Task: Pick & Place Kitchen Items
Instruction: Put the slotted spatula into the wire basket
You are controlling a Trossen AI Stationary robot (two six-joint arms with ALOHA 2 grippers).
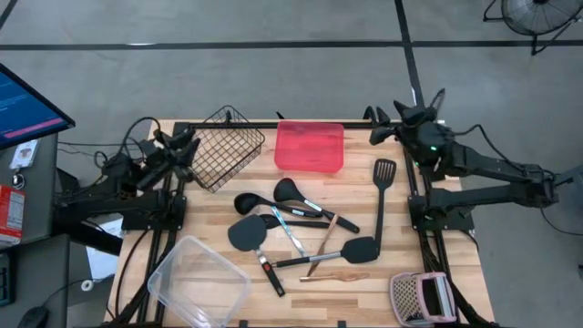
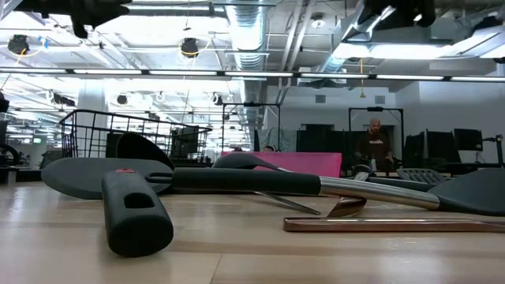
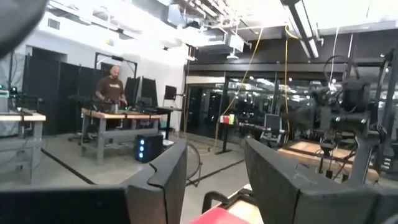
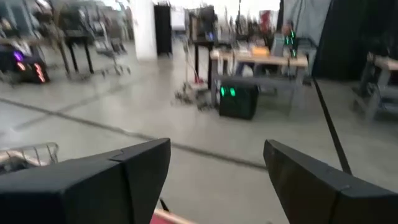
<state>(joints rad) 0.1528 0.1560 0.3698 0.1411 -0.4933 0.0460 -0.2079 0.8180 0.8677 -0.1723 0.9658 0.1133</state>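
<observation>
While the kitchen items (image 1: 301,228) lie scattered mid-table, the left gripper (image 1: 182,146) hangs parted and empty beside the wire basket (image 1: 223,146); the right gripper (image 1: 401,118), partly open, holds nothing near the red tray (image 1: 310,148).

All the utensils are loose on the wood, bunched around the middle. A black slotted turner (image 1: 383,176) lies alone at about 2 o'clock, head pointing to 12. 2 black ladles (image 1: 273,196) sit side by side near center, bowls toward 10 o'clock. A black spatula (image 1: 248,235) is at roughly 7 o'clock with its thick handle running toward 5. Another black spatula (image 1: 357,249) sits at 4 o'clock, and a copper stick (image 1: 335,275) lies flat just below it. Slim silver pieces (image 1: 290,232) cross in the middle.
</observation>
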